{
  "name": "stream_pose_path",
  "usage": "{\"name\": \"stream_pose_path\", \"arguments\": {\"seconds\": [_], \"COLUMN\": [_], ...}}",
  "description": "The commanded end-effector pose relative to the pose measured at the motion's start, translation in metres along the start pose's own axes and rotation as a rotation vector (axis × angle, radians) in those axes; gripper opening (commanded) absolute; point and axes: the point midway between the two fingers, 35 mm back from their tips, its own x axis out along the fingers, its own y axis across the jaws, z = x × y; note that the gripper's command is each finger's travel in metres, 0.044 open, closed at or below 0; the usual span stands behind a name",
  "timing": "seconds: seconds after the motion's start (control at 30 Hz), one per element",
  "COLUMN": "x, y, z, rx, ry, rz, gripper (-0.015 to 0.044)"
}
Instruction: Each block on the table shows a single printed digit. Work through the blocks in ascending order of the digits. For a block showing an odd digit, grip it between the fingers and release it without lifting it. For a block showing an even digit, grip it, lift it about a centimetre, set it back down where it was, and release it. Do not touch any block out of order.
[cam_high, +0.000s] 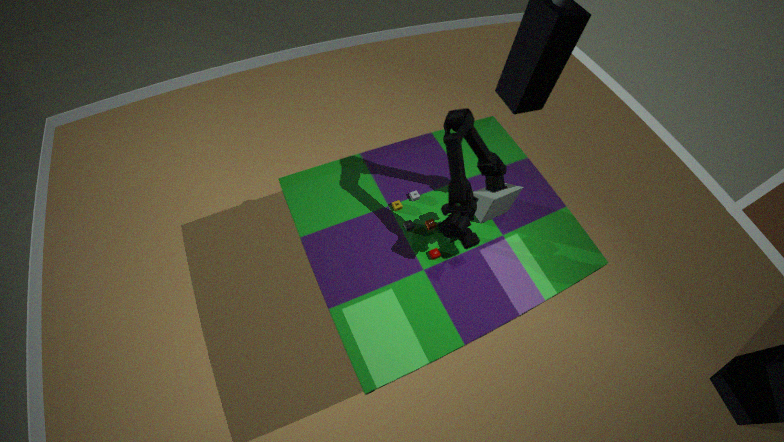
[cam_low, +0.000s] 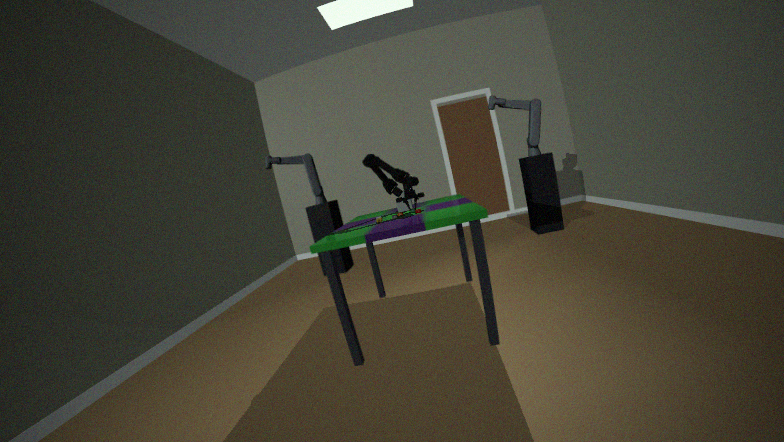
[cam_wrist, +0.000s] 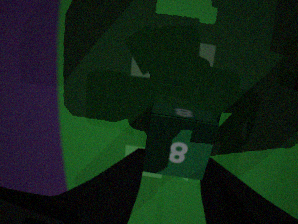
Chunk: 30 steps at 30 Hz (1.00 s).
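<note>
Black two-fingered claw grasping dark-green cubic block, white 8 facing up. Green-and-purple checkered surface carrying red block near claw. Brown door standing behind in grey wall, tan floor spreading below.

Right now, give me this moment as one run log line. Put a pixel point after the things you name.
gripper (cam_wrist: 173, 160): shut on block | block: green, digit 8 (cam_wrist: 172, 145) | even digit: lift due | lift height: cannot tell
</note>
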Motion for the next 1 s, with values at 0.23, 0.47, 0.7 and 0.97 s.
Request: {"name": "stream_pose_path", "arguments": {"seconds": [0.23, 0.47, 0.7, 0.97], "x": [-0.013, -0.014, -0.014, -0.005], "y": [0.000, 0.000, 0.000, -0.001], "z": [0.000, 0.000, 0.000, 0.000], "rx": [-0.003, -0.003, -0.003, -0.003], "ry": [-0.002, -0.002, -0.002, -0.002], "rz": [-0.003, -0.003, -0.003, -0.004], "gripper": [0.0120, 0.0120, 0.0120, 0.0120]}}
